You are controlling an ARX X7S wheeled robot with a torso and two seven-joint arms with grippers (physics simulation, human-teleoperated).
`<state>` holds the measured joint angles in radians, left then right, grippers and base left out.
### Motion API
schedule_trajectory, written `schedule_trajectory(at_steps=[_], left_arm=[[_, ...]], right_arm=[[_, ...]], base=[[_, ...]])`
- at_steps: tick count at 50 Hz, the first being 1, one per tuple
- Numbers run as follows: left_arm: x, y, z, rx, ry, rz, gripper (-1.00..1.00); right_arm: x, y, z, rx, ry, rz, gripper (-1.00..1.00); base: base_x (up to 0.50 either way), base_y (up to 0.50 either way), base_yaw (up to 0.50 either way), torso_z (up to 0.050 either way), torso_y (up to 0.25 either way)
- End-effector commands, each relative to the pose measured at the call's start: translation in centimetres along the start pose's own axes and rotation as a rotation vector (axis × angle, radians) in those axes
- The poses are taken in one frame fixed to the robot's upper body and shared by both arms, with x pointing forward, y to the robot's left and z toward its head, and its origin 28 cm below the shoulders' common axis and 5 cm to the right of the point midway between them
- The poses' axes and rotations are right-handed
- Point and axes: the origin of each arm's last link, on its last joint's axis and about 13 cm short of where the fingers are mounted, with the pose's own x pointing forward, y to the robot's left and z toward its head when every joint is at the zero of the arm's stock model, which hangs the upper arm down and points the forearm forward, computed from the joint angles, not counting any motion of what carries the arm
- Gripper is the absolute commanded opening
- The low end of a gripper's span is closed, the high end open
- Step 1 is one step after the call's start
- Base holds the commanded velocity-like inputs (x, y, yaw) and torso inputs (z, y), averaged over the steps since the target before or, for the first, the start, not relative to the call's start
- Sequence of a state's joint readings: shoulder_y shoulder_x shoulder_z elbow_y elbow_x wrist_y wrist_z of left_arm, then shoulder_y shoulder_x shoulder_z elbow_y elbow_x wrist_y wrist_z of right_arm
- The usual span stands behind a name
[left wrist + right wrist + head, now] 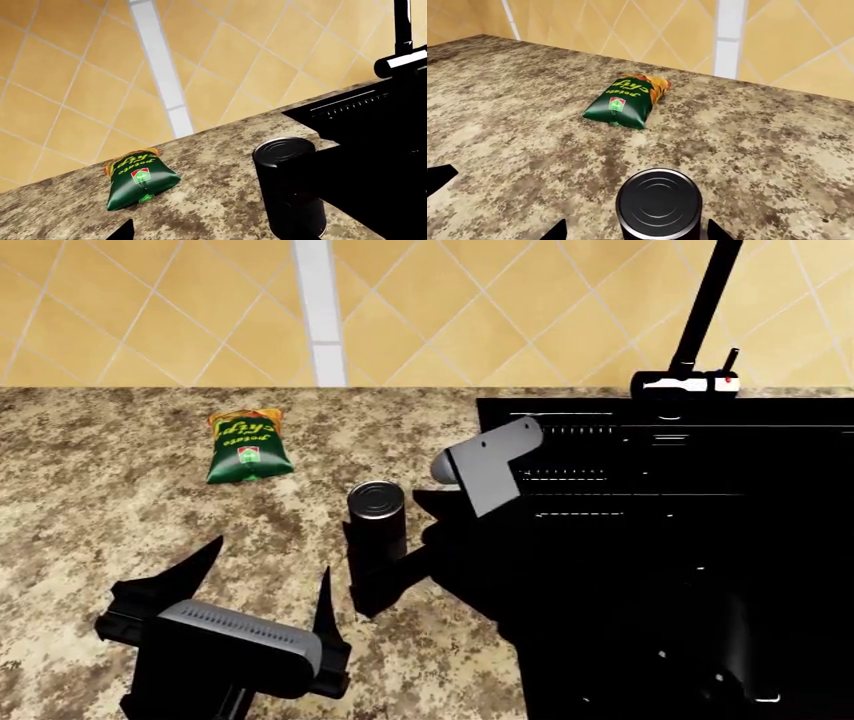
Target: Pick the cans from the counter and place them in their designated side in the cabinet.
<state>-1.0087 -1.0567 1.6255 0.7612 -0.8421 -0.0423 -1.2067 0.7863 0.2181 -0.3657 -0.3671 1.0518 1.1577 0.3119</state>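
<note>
The dark can (375,502) stood upright on the counter (107,510), the right gripper (637,232) with jaws apart around it, the left gripper (267,585) spread empty, so nothing was in the cabinet yet.

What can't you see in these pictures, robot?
- The cabinet: in none of the three views.
- A second can: only one dark can shows.
- The can's lower half: in the head view the black right arm blocks it; the right wrist view's edge cuts it off.
- The right gripper: only two finger tips show, so a grip is unclear.
- The sink inside: all black.
</note>
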Motion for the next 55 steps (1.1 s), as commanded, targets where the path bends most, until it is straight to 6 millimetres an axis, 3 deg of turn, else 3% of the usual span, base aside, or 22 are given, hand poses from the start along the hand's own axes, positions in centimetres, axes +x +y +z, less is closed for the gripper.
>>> schedule_trajectory(at_steps=[1, 25, 39, 40, 52, 55], left_arm=[[0.0, 0.0, -0.1, -0.003, 0.0, 0.001, 1.0], [-0.1, 0.2, -0.2, -0.001, -0.001, 0.006, 1.0], [0.0, 0.1, -0.5, -0.005, 0.004, 0.004, 1.0], [0.0, 0.1, -0.5, -0.006, 0.004, 0.004, 1.0], [0.0, 0.2, -0.6, -0.009, 0.006, 0.006, 1.0], [0.0, 0.2, -0.7, -0.01, 0.006, 0.006, 1.0]], right_arm=[[1.4, 0.4, -3.7, 0.065, 0.118, 0.011, 1.0], [3.2, -0.3, -3.3, 0.066, 0.116, -0.012, 1.0], [3.2, 0.1, -1.7, 0.104, -0.057, 0.06, 1.0], [3.1, 0.2, -1.6, 0.101, -0.079, 0.057, -1.0], [2.9, -0.1, -1.7, 0.089, -0.106, 0.053, -1.0], [2.5, 0.0, -1.0, 0.082, -0.133, 0.051, -1.0]], base=[[0.0, 0.0, 0.0, 0.0, 0.0], [0.0, 0.0, 0.0, 0.0, 0.0], [0.0, 0.0, 0.0, 0.0, 0.0], [0.0, 0.0, 0.0, 0.0, 0.0], [0.01, 0.0, 0.0, 0.0, 0.0], [0.01, 0.0, 0.01, 0.0, 0.0]])
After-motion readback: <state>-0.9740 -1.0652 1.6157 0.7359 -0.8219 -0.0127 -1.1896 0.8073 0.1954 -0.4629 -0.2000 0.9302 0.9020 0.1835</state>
